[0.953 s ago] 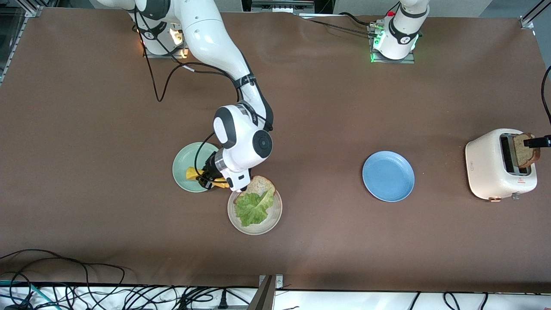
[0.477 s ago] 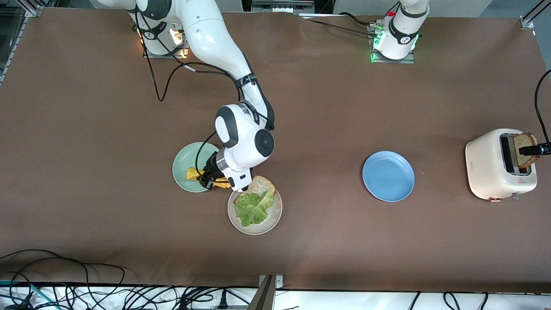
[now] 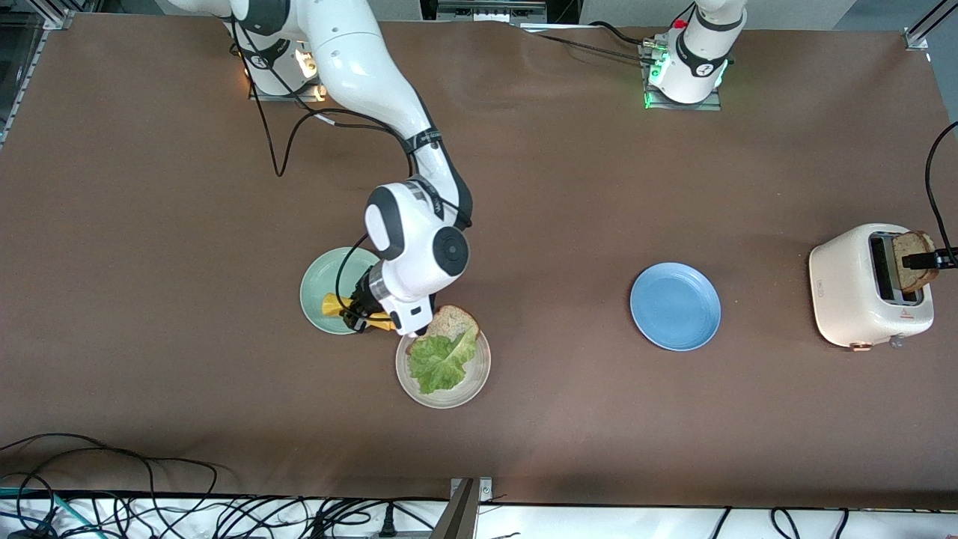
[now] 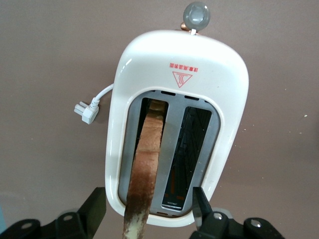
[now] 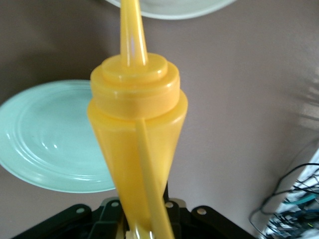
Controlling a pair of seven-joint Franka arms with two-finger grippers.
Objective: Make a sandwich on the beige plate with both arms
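The beige plate [image 3: 473, 380] holds one slice of brown bread [image 3: 453, 320] with a ruffled green lettuce leaf [image 3: 438, 361] on it. My right gripper [image 3: 361, 311] is shut on a yellow squeeze bottle [image 3: 331, 303], held over the mint-green plate's edge with its nozzle toward the beige plate. In the right wrist view the bottle [image 5: 137, 149] fills the middle. A second bread slice [image 3: 907, 258] stands in the cream toaster [image 3: 846, 288]. My left gripper [image 3: 932, 260] is over the toaster, open, with its fingers wide on either side of that slice [image 4: 149, 144], not touching it.
The mint-green plate [image 3: 320, 273] lies beside the beige plate toward the right arm's end. A blue plate [image 3: 675, 305] lies mid-table. The toaster's plug [image 4: 87, 110] lies beside the toaster [image 4: 219, 74]. Cables [image 3: 150, 509] run along the table edge nearest the front camera.
My right arm has barely moved with the bottle. My left gripper has shifted slightly at the toaster slice.
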